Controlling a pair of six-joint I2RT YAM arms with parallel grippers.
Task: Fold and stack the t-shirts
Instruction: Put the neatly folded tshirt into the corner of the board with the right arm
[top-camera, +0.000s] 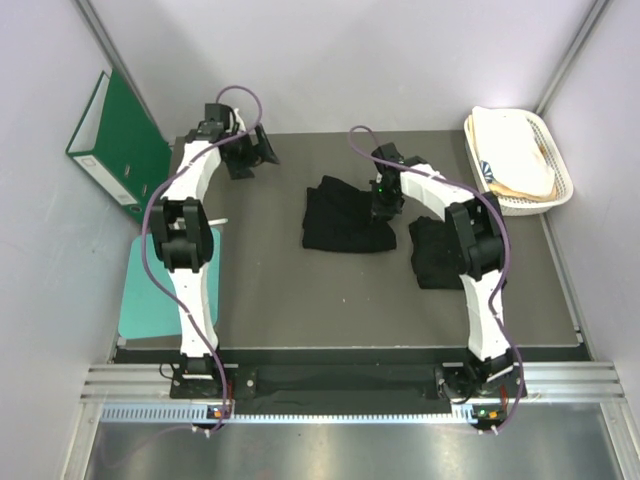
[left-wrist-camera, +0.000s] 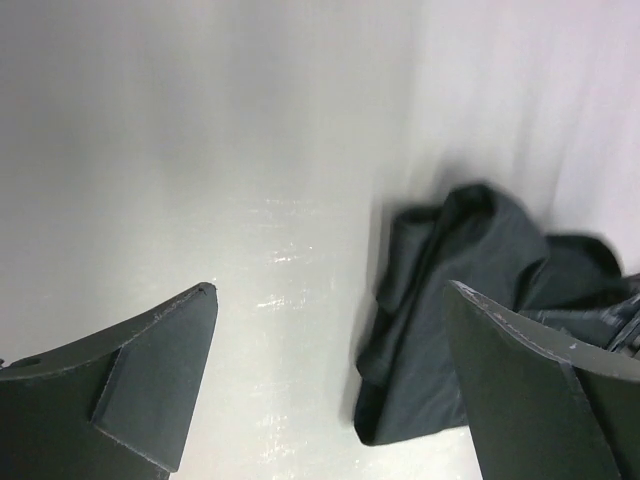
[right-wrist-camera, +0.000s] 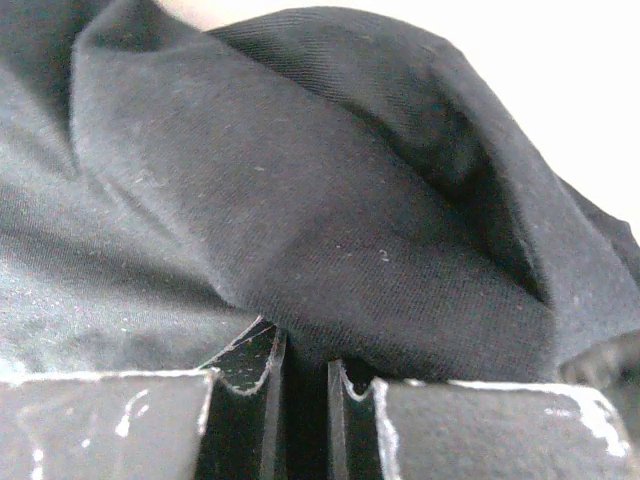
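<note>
Plain black t-shirts (top-camera: 345, 215) are lying on a grey table (top-camera: 300, 295); green binder (top-camera: 115, 140), teal mat (top-camera: 150, 290) and white basket (top-camera: 548, 203) are sitting alongside.

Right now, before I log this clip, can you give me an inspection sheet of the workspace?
Surface: dark grey table.
Job's things: two black t-shirts lying apart, not stacked. The centre t-shirt is roughly folded, and the second t-shirt lies partly under the right arm.
Clutter: teal mat at the left edge; green binder against the left wall; white basket holding cream cloth in the far right corner.
Grippers: left fingers open, holding nothing; right fingers shut on the centre t-shirt.
Cables: purple cables run along each arm.
Surroundings: white walls.
</note>
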